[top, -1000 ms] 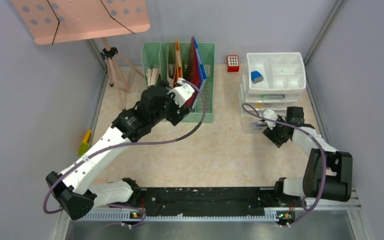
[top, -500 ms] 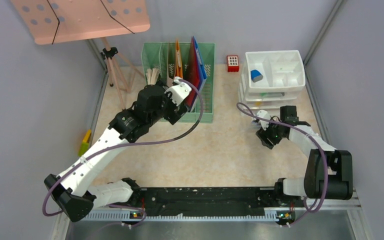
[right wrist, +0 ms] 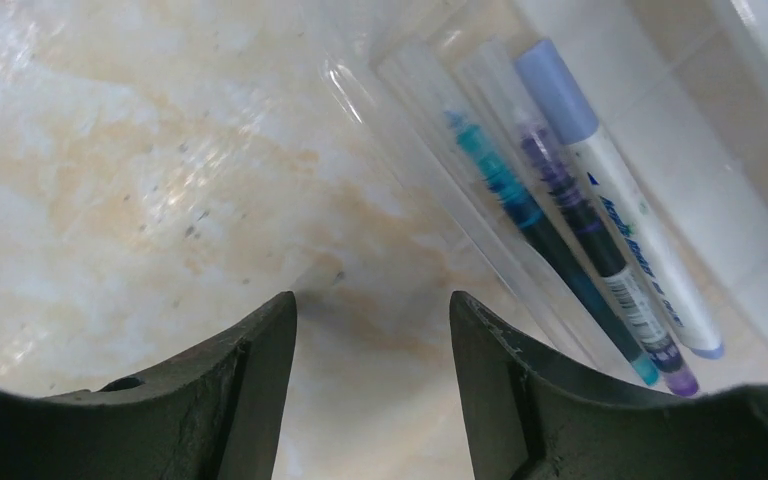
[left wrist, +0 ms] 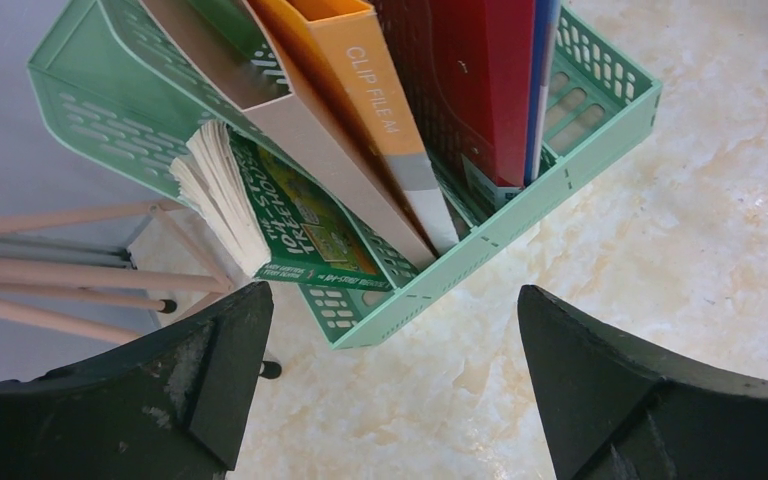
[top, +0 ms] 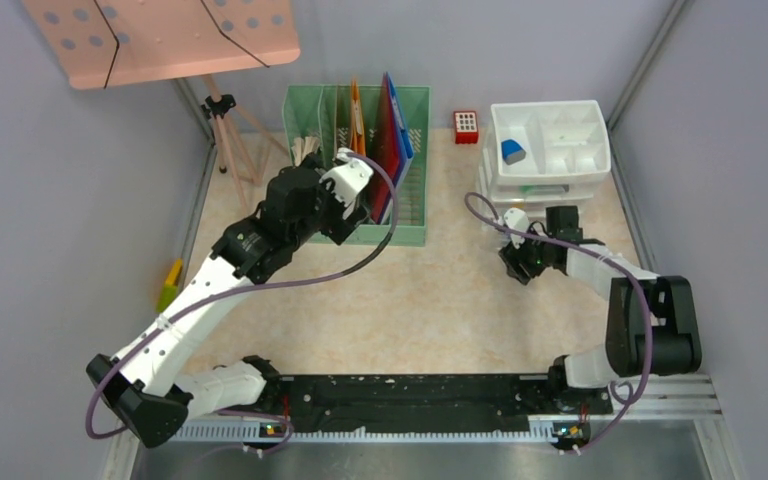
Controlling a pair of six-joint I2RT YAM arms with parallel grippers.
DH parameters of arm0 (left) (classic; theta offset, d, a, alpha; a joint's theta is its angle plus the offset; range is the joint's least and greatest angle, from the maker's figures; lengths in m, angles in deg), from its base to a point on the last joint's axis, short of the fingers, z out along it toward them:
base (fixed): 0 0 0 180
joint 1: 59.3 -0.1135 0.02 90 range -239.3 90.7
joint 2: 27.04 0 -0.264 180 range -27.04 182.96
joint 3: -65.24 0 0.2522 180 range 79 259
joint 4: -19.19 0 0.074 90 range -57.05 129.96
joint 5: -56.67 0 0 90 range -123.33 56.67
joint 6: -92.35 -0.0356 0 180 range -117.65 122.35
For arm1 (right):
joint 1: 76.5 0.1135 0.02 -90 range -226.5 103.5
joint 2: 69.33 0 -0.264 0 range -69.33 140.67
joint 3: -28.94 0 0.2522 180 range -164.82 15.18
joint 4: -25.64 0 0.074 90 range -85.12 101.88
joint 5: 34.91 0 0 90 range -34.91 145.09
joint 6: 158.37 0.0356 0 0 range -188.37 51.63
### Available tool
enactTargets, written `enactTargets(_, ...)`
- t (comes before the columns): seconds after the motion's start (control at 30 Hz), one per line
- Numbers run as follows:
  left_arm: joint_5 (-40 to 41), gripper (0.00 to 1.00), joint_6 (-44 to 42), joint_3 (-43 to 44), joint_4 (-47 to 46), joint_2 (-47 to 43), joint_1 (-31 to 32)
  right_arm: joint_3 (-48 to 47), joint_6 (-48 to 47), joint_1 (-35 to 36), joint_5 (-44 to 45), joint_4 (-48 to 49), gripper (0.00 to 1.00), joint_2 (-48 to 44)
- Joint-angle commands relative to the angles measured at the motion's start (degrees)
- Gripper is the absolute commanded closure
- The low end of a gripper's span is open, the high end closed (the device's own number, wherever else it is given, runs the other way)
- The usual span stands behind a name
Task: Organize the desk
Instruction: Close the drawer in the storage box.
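The desk (top: 440, 300) is a beige marbled top. My left gripper (left wrist: 392, 292) hangs open above the near left corner of a green file rack (left wrist: 580, 150), with nothing between its fingers. The rack holds an orange clip file (left wrist: 370, 80), a red folder (left wrist: 490, 80) and a green-covered book (left wrist: 300, 215). My right gripper (right wrist: 371, 298) is open and empty, low over bare desk (right wrist: 160, 200) just in front of a clear pulled-out drawer (right wrist: 380, 110). Inside that drawer lie a teal pen (right wrist: 520, 215), a purple pen (right wrist: 580, 220) and a white marker (right wrist: 625, 215).
A white drawer unit (top: 550, 185) stands at the back right, a blue eraser (top: 513, 152) in its top tray. A small red box (top: 465, 126) sits beside it. The pink music stand (top: 160, 35) and its tripod (top: 230, 140) fill the back left. A yellow-green object (top: 170, 285) lies at the left wall.
My right gripper has slid left and slightly back, along the front of the drawer unit, its jaws narrowing a little. The left gripper has edged back and left along the rack.
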State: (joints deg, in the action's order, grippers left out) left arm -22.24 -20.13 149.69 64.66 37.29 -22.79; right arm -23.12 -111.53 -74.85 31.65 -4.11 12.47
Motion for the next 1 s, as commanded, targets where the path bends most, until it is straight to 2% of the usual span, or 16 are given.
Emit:
enactTargets(0.0, 0.41, 0.02, 0.81, 1.63, -1.40, -2.11, -1.23, -1.98, 4.24, 0.76, 3.11, 11.08, 0.42, 1.54)
enactTargets(0.3, 0.15, 0.02, 0.77, 2.16, -0.92, -2.14, -2.21, -6.85, 5.56, 0.72, 10.15, 12.79, 0.41, 6.45)
enactTargets(0.63, -0.88, 0.02, 1.40, 2.43, -0.68, -2.22, -2.92, -9.93, 7.56, 0.77, 7.36, 12.57, 0.38, 7.31)
enactTargets(0.8, -1.16, 0.02, 1.35, 1.38, -1.02, -2.89, -3.26, -6.43, 3.38, 0.79, 4.28, 15.36, 0.38, 4.79)
enactTargets(0.97, -0.75, 0.02, 0.67, -0.03, -1.98, -2.99, -3.45, -3.15, -1.64, 0.74, 5.12, 22.12, 0.38, 4.71)
